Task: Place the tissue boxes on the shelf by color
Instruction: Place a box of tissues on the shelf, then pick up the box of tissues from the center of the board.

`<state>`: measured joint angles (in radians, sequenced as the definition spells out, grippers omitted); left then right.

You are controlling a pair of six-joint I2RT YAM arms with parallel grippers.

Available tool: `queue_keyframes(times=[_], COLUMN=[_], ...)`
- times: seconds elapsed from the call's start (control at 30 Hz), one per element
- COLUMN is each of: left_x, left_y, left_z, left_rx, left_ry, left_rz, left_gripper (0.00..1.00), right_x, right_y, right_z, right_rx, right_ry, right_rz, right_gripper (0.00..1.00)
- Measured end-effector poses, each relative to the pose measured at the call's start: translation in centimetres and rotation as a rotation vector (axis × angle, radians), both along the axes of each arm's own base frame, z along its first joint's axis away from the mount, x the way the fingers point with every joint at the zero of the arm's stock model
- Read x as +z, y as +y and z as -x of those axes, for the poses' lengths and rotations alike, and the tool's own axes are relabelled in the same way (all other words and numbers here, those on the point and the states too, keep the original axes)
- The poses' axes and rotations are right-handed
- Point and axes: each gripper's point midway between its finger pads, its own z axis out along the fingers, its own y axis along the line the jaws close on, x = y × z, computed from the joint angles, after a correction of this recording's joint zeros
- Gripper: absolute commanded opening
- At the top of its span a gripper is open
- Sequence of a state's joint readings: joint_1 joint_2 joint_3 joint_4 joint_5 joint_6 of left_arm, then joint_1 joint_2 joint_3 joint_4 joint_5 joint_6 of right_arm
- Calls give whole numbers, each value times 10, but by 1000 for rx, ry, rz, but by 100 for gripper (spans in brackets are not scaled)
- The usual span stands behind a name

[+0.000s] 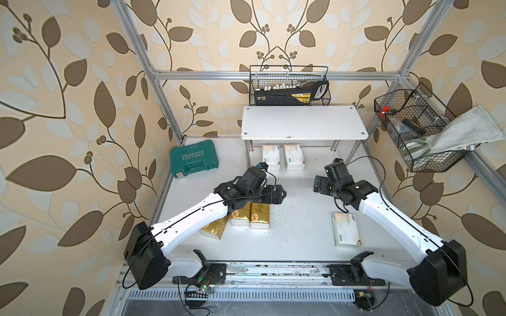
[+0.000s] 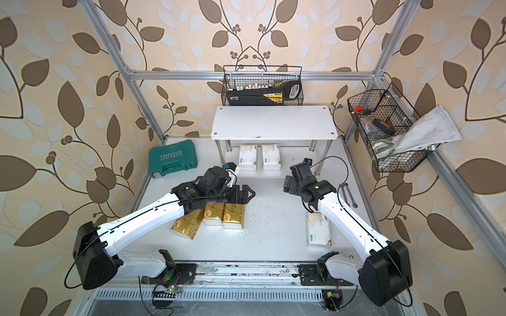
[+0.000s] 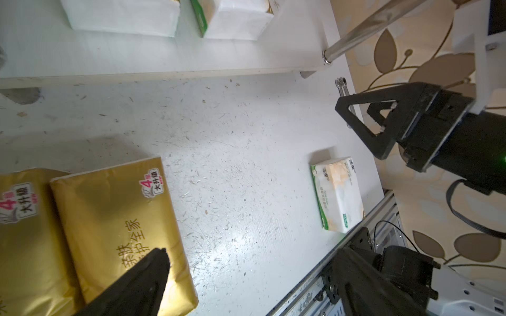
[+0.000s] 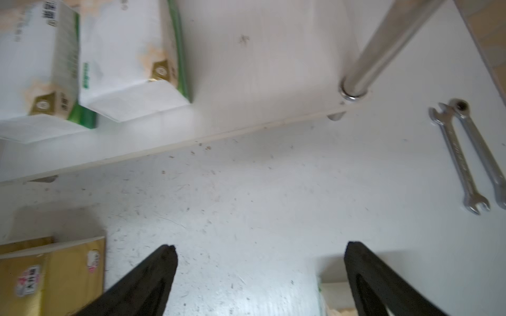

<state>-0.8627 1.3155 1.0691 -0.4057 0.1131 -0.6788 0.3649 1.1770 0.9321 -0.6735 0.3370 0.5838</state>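
Three gold packs [image 1: 247, 217] are set side by side left of the worktop's [image 1: 295, 235] centre. Two white packs [image 1: 282, 157] are placed on the shelf's [image 1: 304, 123] lower board, and a third pack [image 1: 345, 229] near the worktop's right edge. They are judged light, soft and slippery, best taken across the narrow width. The left gripper [image 1: 278, 194], over the gold packs, and the right gripper [image 4: 260, 250], over bare worktop, are spread wide and empty

Foil, chrome, scuffed board
Gold tissue boxes [image 3: 115, 219] wear glossy metallic film; white tissue boxes [image 3: 338, 194] look matt. The shelf [image 1: 304, 123] is smooth white board on polished chrome legs [image 4: 383, 46]; the tabletop [image 1: 298, 227] is scratched and speckled.
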Motion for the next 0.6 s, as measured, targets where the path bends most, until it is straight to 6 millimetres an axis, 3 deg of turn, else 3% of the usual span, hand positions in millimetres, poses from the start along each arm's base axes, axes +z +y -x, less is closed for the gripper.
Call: queue_keyframes(times=[0.1, 0.23, 0.47, 0.6], left_x=[-6, -16, -17, -16], left_y=[-12, -21, -25, -26], left_z=[6, 11, 10, 10], left_rx=[-31, -60, -67, -70], left_ry=[6, 28, 28, 26], left_rz=[0, -6, 1, 7], left_gripper=[99, 99, 99, 99], right_x=[-11, -28, -61, -64], right_y=[-29, -52, -59, -59], right_z=[26, 54, 83, 86], right_rx=[-81, -164, -207, -226], right_ry=[53, 121, 231, 242], right_rz=[20, 32, 32, 24], right_gripper=[99, 99, 99, 99])
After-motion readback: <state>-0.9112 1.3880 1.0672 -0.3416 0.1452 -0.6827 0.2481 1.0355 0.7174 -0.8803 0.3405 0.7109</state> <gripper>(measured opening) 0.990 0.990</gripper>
